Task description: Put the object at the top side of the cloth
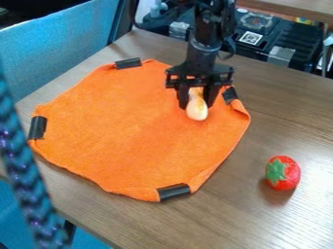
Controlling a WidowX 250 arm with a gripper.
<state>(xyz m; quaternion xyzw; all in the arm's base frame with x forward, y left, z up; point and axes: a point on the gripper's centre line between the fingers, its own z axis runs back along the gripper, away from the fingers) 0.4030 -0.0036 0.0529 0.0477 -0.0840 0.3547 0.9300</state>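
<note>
One black robot gripper (196, 105) hangs down from the top edge, its two fingers pinching one smooth, pale object (197, 112) with a yellowish patch. The object is elongated and rounded, wider at its lower end, and sits at the upper right part of a cloth (137, 131); whether it touches the cloth, I cannot tell.

The single cloth is bright orange and softly textured like towelling, roughly round with uneven, folded edges. Four short, dark, slightly shiny strips (174, 191) lie along its border: one at the top, one at the left, one at the bottom and one at the upper right, near the gripper.

The table (286, 116) has brown wood grain. On it, well apart from the cloth at the right, is one rounded red strawberry (291, 174) with a green leafy cap. One twisted, glittery blue-and-dark strand (23, 170) runs down the left edge.
</note>
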